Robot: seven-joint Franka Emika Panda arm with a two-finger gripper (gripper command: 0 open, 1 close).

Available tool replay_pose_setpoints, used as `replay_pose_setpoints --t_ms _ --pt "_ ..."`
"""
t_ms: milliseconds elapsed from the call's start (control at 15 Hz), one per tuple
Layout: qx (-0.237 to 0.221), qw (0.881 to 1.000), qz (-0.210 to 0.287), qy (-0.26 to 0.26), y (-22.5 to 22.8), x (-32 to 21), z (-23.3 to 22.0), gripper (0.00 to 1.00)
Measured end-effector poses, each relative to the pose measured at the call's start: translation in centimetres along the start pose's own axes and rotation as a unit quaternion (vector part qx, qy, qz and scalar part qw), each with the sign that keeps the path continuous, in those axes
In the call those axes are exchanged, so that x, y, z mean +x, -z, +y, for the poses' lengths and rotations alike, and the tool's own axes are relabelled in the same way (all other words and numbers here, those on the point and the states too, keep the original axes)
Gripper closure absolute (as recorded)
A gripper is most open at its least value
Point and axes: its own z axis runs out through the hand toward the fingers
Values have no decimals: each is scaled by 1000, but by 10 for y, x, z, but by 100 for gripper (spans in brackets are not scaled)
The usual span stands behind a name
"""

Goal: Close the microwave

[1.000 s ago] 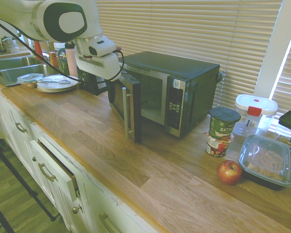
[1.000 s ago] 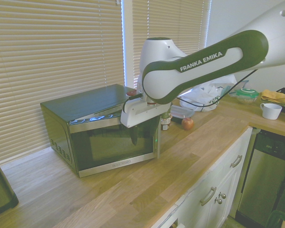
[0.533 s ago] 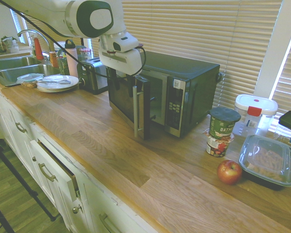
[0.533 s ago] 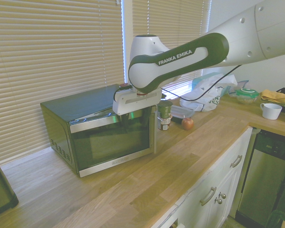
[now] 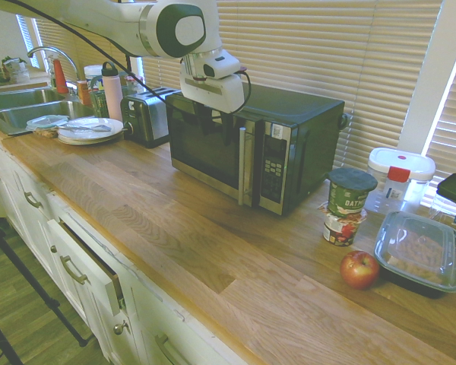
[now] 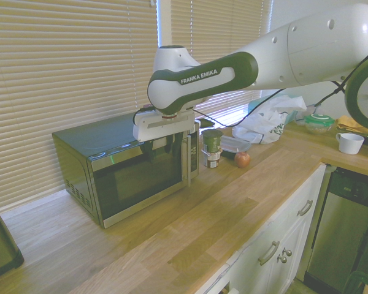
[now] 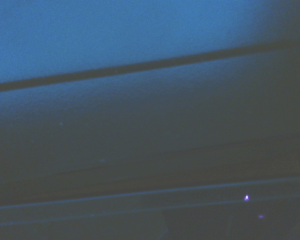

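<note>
The gripper (image 5: 210, 119) rests against the top of the microwave (image 5: 252, 141) door, nearly flush; the fingers are open.

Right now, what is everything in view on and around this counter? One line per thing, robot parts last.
microwave: 1, black with steel-framed door, counter middle, door almost shut
toaster: 1, steel, beside the microwave toward the sink
sink: 1, steel, counter's far end
plates: small stack, white, by the sink
bottles: several, behind the plates
stacked cans: 2, dark lid on top, beside the microwave
apple: 1, red, near the cans
clear-lid container: 1, black base, next to the apple
white tub: 1, red clip, by the blinds
mugs: 2, white, second exterior view
gripper: 1, at the door's top edge, fingers open
</note>
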Motion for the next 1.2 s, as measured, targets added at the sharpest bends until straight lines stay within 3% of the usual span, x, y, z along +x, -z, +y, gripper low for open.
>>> replay_pose_setpoints --t_ms 533,800,1200 --pt "6 1000 5 -4 -3 8 -22 0" --pt "1 1000 5 -7 -19 -2 14 0" --pt "-35 999 -16 29 -59 -49 82 0"
